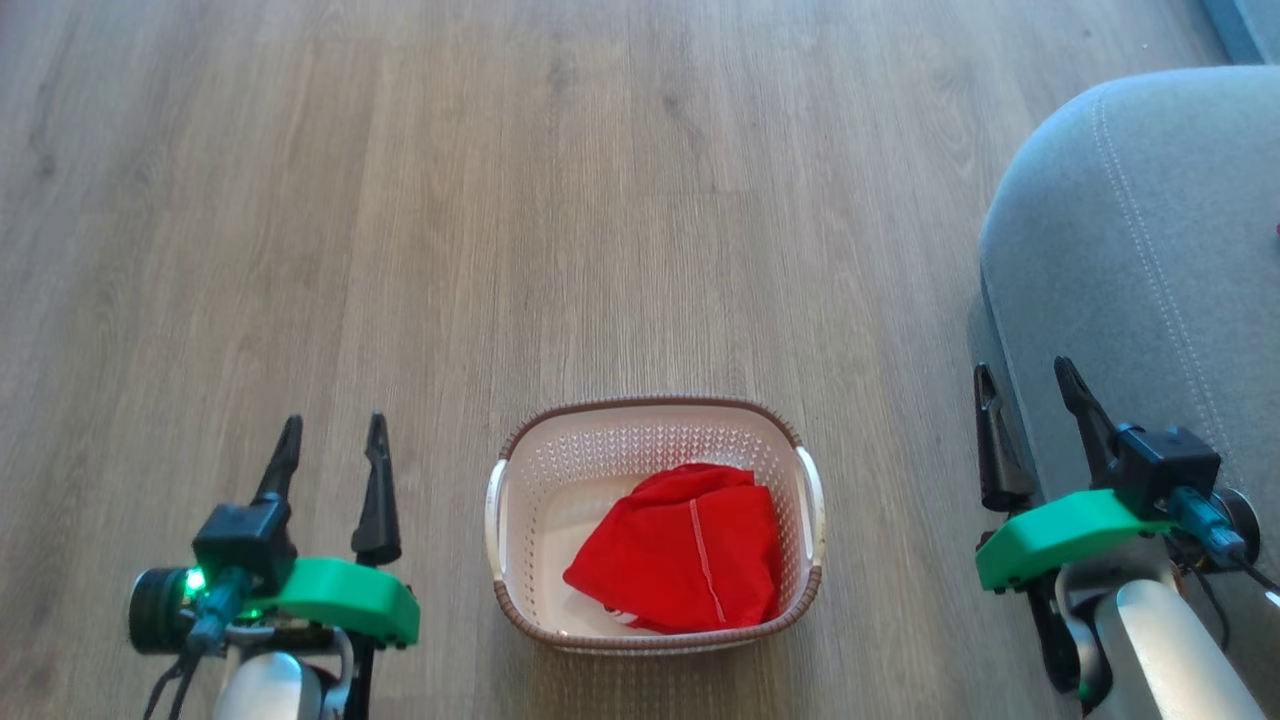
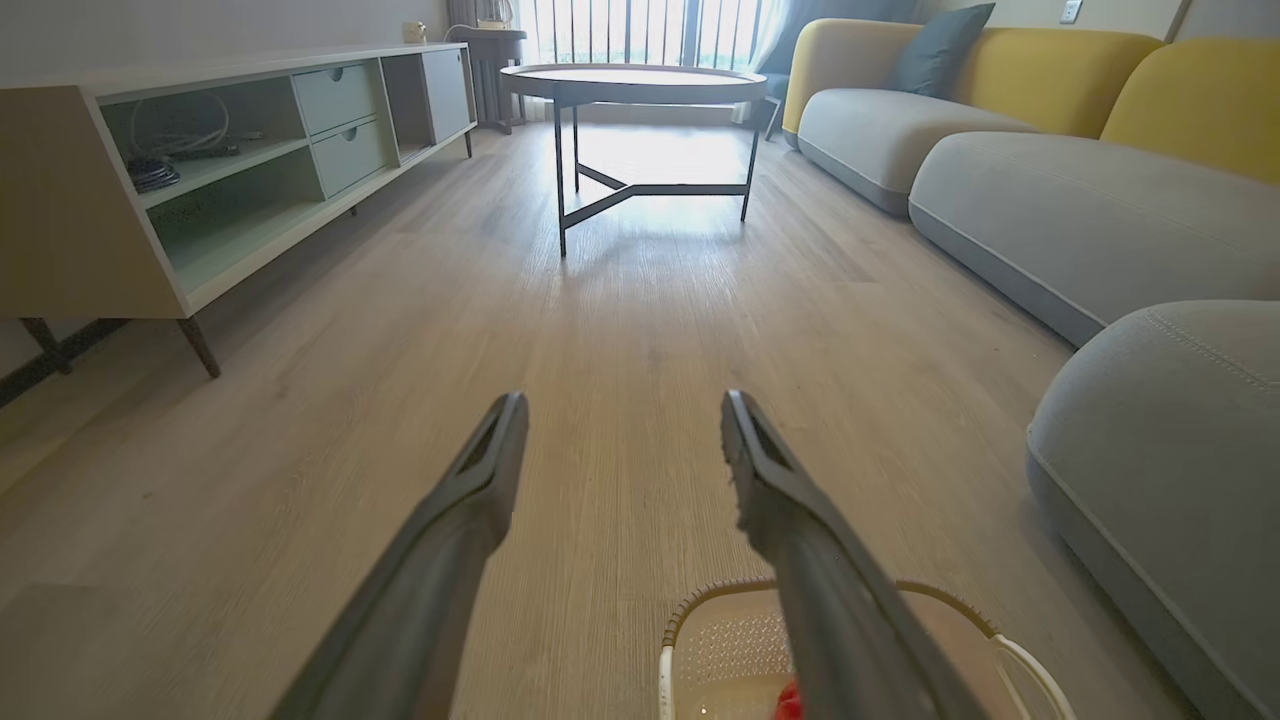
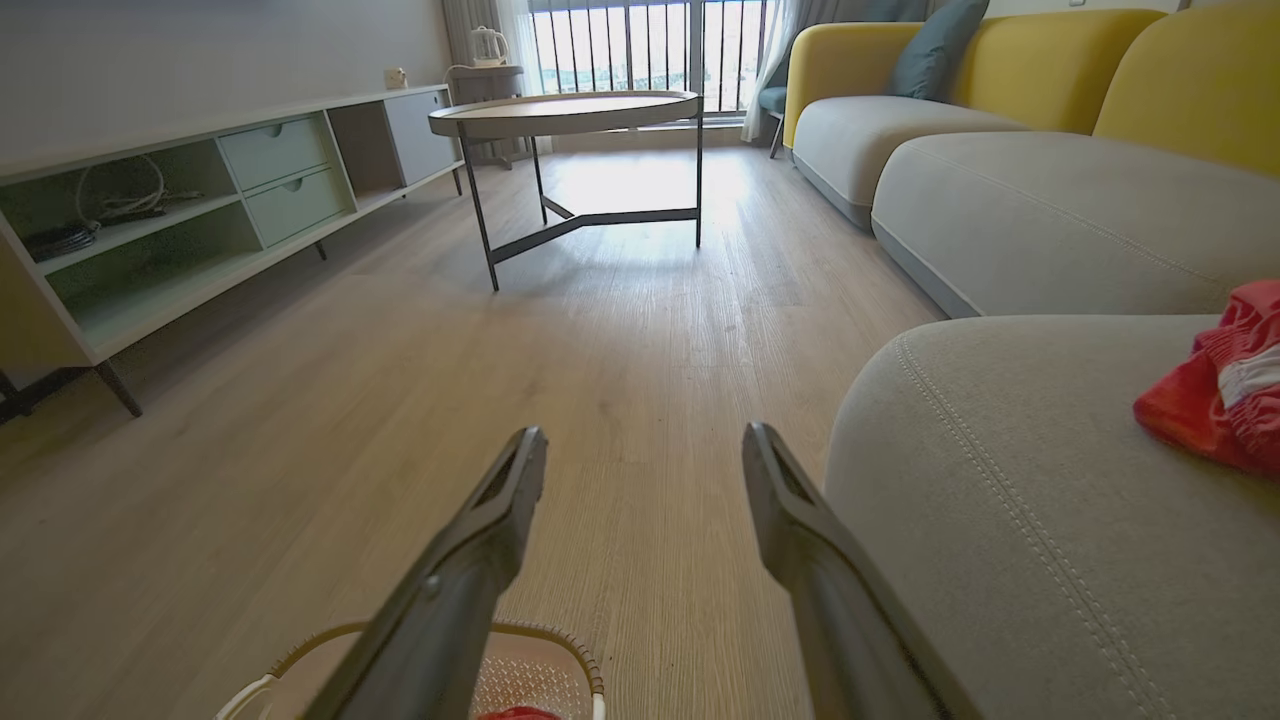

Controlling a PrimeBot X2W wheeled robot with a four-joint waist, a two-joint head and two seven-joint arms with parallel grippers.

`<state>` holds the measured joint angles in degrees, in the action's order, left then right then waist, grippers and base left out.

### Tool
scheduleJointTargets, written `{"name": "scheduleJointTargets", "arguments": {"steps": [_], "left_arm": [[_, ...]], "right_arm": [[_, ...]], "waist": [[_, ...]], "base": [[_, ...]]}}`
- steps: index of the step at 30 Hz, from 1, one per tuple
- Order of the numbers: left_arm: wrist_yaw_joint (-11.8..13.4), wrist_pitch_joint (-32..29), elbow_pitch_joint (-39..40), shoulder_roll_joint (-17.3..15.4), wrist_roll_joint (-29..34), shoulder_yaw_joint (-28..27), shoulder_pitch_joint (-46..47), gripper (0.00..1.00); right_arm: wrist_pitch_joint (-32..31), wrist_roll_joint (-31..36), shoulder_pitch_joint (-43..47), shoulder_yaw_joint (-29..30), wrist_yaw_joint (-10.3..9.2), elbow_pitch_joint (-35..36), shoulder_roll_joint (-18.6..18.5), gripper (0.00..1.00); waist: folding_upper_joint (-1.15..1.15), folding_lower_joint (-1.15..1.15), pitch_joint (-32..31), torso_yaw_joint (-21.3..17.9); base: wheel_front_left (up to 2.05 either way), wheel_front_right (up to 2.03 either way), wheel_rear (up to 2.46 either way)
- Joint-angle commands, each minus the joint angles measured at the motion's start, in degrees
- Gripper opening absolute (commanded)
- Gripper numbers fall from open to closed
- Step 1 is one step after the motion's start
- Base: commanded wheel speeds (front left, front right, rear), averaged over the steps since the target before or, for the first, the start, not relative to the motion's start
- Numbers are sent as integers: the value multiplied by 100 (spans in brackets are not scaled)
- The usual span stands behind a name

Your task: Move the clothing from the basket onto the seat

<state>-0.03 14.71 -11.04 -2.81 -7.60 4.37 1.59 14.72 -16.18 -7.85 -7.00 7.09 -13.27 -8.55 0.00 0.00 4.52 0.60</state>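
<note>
A red garment (image 1: 685, 555) lies folded inside the cream basket (image 1: 520, 450) on the wood floor, between my two arms. Another red garment with a white stripe (image 3: 1220, 385) rests on the grey seat (image 1: 1140, 250), which stands at the right; the seat cushion (image 3: 1020, 520) also shows in the right wrist view. My left gripper (image 1: 333, 432) hovers open left of the basket, empty. To the basket's right, my right gripper (image 1: 1022, 378) is open and empty, close against the seat's front edge. The basket rim (image 2: 700, 610) peeks in low in the left wrist view.
A round table on thin dark legs (image 2: 640, 85) stands ahead in the room. A long low cabinet (image 2: 200, 170) runs along the left wall. More grey and yellow sofa sections (image 3: 1050, 190) line the right side.
</note>
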Motion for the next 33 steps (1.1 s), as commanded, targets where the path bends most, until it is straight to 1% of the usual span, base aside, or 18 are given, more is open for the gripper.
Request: {"name": "scheduleJointTargets", "arguments": {"steps": [1,6,11,12,16,22,26,33], "left_arm": [[-7,29,170,-8,22,-141,192,100],[9,29,119,-8,-6,16,299,100],[-19,29,-28,-8,-35,324,484,100],[-31,29,-107,-8,-51,478,576,100],[-110,29,-401,-8,34,816,785,100],[-184,29,-799,-7,-3,1352,1276,100],[-185,29,-1074,-7,-109,1616,1680,100],[-305,29,-1868,-7,-163,2078,2471,100]], "right_arm": [[28,29,-191,-104,40,211,-21,100],[28,113,-431,-144,40,333,-46,100],[28,165,-677,-138,40,474,-28,100],[28,182,-781,-139,40,536,-8,100],[28,206,-1032,-217,40,623,38,100],[28,227,-1442,-321,40,727,81,100],[28,284,-1751,-490,40,792,119,100],[28,271,-2162,-657,40,870,289,100]], "waist": [[0,0,63,-21],[0,0,397,-106],[0,0,818,-186],[0,0,1002,-222],[0,0,1413,-354],[0,0,2073,-568],[0,0,2568,-758],[0,0,3266,-1038]], "base": [[0,0,0],[0,0,0],[0,0,0],[0,0,0],[0,0,0],[0,0,0],[0,0,0],[0,0,0]]}}
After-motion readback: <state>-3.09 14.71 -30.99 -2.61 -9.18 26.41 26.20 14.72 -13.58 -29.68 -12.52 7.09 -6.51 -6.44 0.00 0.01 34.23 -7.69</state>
